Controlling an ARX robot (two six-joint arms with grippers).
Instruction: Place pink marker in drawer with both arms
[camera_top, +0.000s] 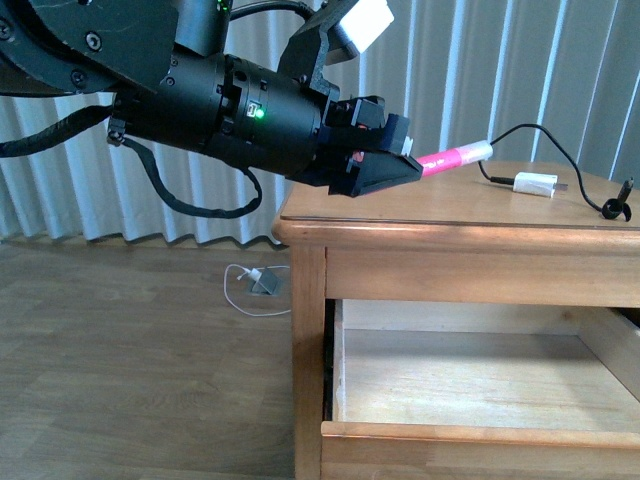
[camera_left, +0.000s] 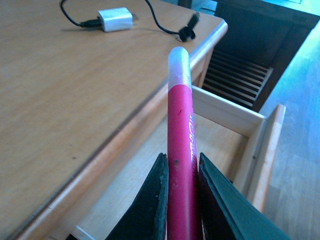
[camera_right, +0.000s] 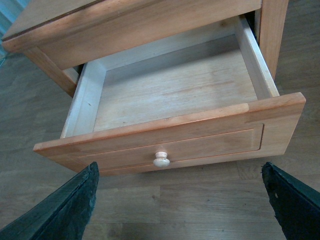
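The wide honey-coloured wooden table (camera_top: 450, 215) fills the right of the front view, and at 6 o'clock under its top the light wooden drawer (camera_right: 200, 140) stands pulled out, with only its pale bottom board showing inside; its right part is cut off by the front view's edge. The bulky black left arm (camera_top: 230, 110), a small green light on it, reaches in from 10 o'clock. Its black left hand (camera_top: 385, 165) is clamped on the bright pink cylindrical marker (camera_top: 452, 157), the two fingers (camera_left: 159, 200) pressed against the barrel's sides. The marker is held in the air, and in the front view it points toward 2 o'clock over the table's left end. In the left wrist view it lies across the table's edge and the open drawer. Its back end is hidden inside the hand. The right hand (camera_right: 180, 205) shows only as two dark fingers (camera_right: 75, 205) spread wide apart in front of the drawer, holding nothing and touching nothing; the rest of that arm is out of view. At 3 o'clock from the marker's whitish tip (camera_left: 179, 62), a small white charger block (camera_top: 535, 184) with a thin black cable (camera_top: 545, 135) lies on the table. The small round wooden knob (camera_right: 161, 159) sits on the drawer's recessed front panel.
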